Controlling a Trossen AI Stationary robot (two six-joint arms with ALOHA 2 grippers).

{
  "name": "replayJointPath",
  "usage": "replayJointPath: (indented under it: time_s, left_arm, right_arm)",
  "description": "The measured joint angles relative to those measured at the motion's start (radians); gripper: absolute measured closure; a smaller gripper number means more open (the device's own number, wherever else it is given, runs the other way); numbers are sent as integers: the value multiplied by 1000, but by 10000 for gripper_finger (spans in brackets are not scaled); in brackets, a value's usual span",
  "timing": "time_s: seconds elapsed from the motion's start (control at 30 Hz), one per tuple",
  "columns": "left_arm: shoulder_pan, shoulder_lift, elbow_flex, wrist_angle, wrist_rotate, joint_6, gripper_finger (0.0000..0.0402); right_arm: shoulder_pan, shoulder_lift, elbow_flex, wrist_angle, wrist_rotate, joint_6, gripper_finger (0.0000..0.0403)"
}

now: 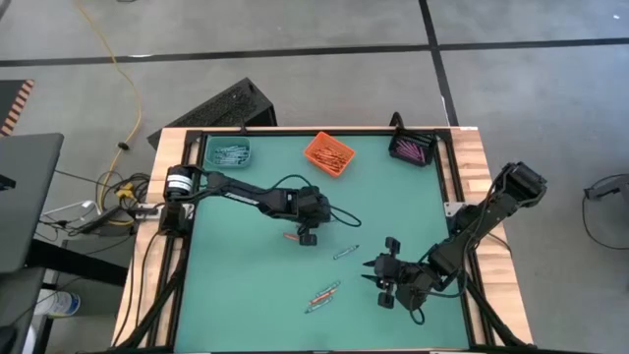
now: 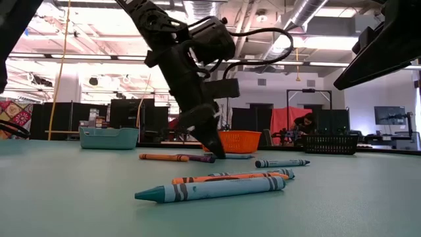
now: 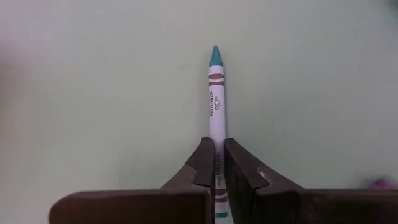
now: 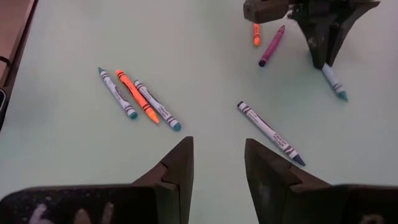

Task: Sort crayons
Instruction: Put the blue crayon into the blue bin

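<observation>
Left gripper (image 3: 214, 163) is clamped near the middle of a teal crayon (image 3: 216, 93) lying flat on the green table (image 1: 246, 285) mid-table, so on lifting the crayon could pivot or slip free, since most of its length overhangs.

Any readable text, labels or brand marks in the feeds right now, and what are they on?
None can be read.
Teal crayon clamped in the left gripper: small print on its white wrapper, too blurred to read.
Loose crayons on the table: wrapper print too small.
Far wall screen: unreadable.
</observation>
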Motion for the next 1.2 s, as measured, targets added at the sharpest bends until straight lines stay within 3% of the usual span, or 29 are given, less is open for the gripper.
replayJointPath:
  time_s: [0.23, 0.5, 0.83, 1.2]
  left_arm:
    - [10, -106, 9, -182, -139, 78, 401]
    - [97, -372, -19, -518, -349, 188, 401]
    - [394, -704, -134, -684, -363, 317, 401]
    - [705, -696, -288, -568, -327, 474, 401]
  right_arm:
    - [0, 0, -15, 21, -1, 0, 266]
    - [0, 0, -64, 76, -3, 34, 266]
    - [-9, 0, -83, 136, -3, 22, 266]
    - [-39, 0, -83, 164, -3, 19, 266]
